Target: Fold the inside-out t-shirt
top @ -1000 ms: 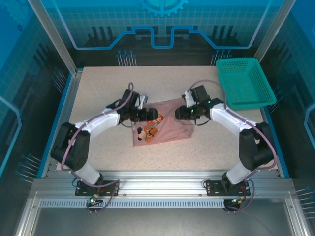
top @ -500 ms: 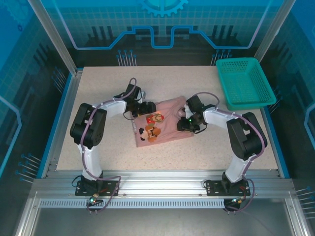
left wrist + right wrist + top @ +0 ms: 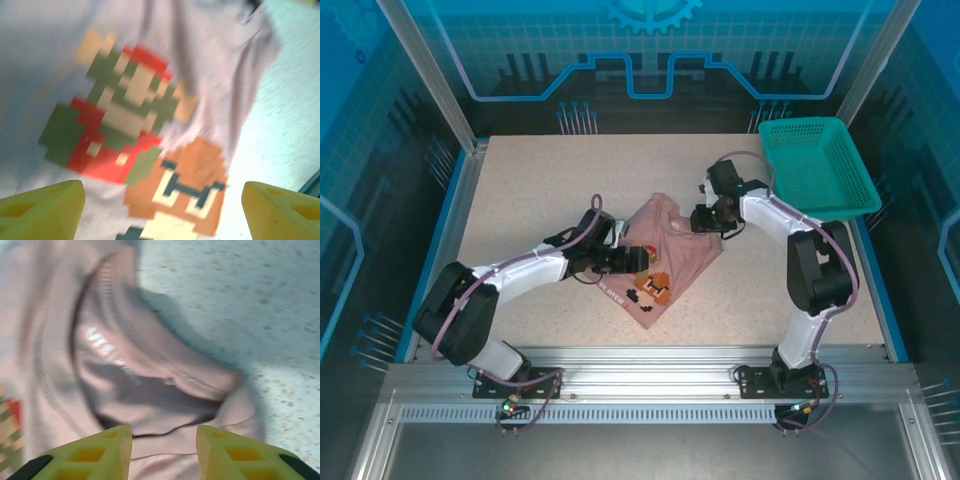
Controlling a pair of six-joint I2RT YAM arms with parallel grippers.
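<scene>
left hand (image 3: 642, 258) low, spread wide over t-shirt (image 3: 685, 250)

1. Left arm (image 3: 510, 275), right arm (image 3: 775, 215): white link shells, black joint housings.
2. Lavender-grey cable (image 3: 448, 325) loops outside each arm.
3. Black base plates (image 3: 515, 380), bolted.
4. Left fingers (image 3: 42, 212): yellow plastic, triangular cut-outs.
5. Right fingers (image 3: 95, 455): same yellow, rectangular pockets, black patches at outer ends.

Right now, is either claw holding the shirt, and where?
Left gripper: open over the print on the t-shirt, holding nothing. Right gripper: at the collar, grip cannot be told.
</scene>
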